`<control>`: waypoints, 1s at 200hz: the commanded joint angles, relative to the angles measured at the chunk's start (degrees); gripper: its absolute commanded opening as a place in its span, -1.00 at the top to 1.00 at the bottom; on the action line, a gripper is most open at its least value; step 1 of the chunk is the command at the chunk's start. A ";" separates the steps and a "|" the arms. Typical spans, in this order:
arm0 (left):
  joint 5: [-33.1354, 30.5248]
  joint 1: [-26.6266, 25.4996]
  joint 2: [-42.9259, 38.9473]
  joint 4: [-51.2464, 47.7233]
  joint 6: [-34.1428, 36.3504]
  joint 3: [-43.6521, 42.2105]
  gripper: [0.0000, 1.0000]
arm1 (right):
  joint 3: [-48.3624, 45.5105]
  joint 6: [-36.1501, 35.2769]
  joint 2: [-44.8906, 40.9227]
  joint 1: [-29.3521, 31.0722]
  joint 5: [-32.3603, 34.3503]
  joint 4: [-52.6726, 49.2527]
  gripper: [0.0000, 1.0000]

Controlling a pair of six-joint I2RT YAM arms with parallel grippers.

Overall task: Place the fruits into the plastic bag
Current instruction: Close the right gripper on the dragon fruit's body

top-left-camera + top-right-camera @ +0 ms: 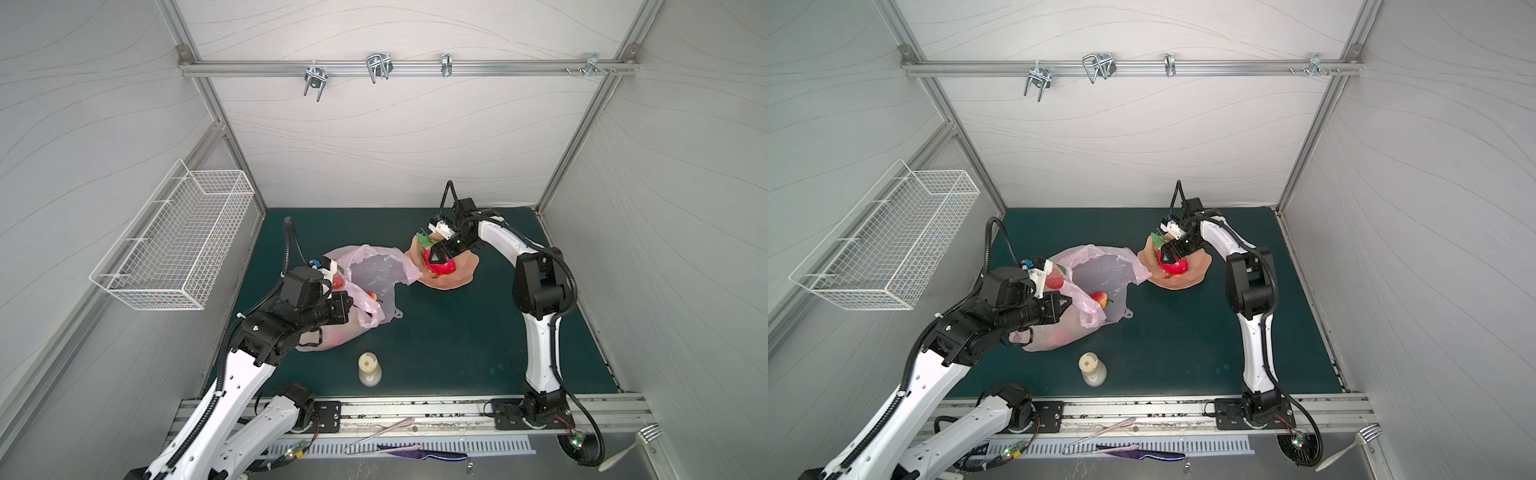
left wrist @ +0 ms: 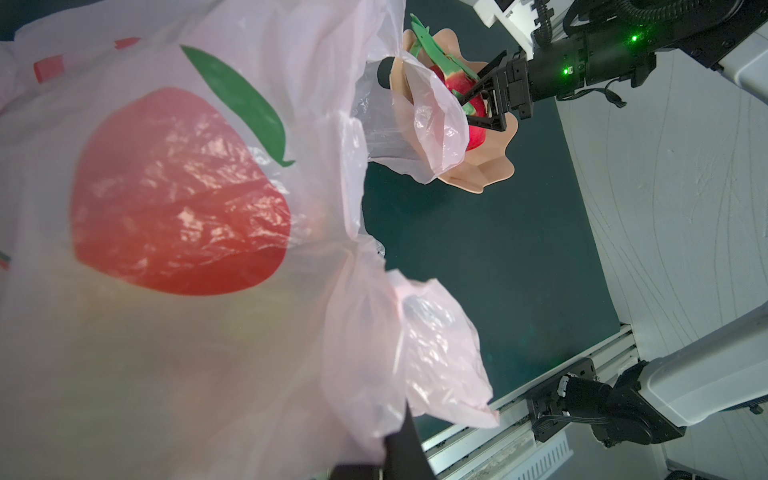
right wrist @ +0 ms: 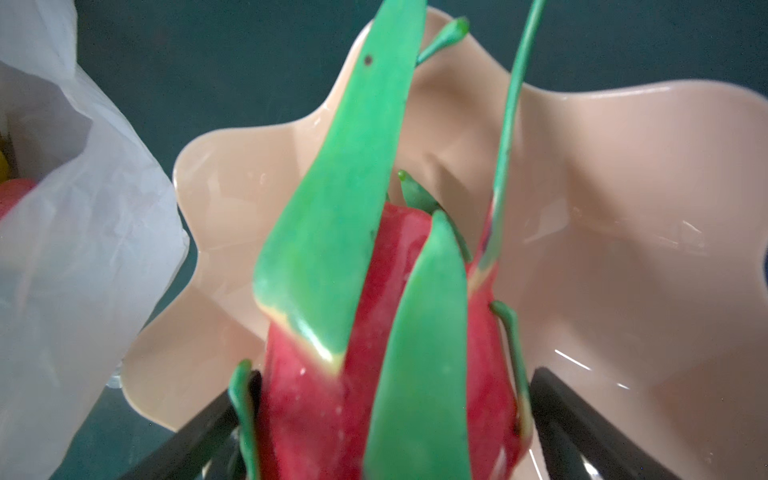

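Pink plastic bag [image 2: 187,353] looms before peach dish [image 2: 488,172].

We find the bag [image 1: 376,272] on the left half of the mat [image 1: 449,340], with the dish [image 1: 463,274] just to its right and farther back. A fruit [image 1: 444,268] lies in the dish. A bottle [image 1: 369,368] stands before the bag; a basket [image 1: 174,245] hangs on the left wall.

The left gripper [image 1: 351,306] looks clamped shut; the right gripper [image 1: 434,262] tilts down, jaws spread wide.
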 commanded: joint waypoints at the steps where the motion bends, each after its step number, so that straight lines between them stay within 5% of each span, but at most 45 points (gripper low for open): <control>1: 0.29 0.03 -0.69 1.20 -0.53 0.10 1.00 | -2.55 0.25 3.89 1.58 2.93 -2.39 -0.98; 89: 0.64 0.03 -0.96 1.42 -0.88 -0.10 1.00 | -8.45 0.75 2.66 2.80 9.53 1.33 -0.98; 112: 0.42 0.04 -1.40 1.38 -0.97 -0.17 1.00 | -9.40 0.98 1.51 2.89 9.82 2.33 -0.85; 160: 0.20 0.03 -1.29 1.64 -0.95 -0.16 1.00 | -10.74 1.51 -2.93 3.26 10.45 5.05 -0.33; 200: 0.07 0.04 -0.87 2.16 -0.79 0.04 1.00 | -11.14 3.31 -6.63 3.26 10.97 6.87 0.54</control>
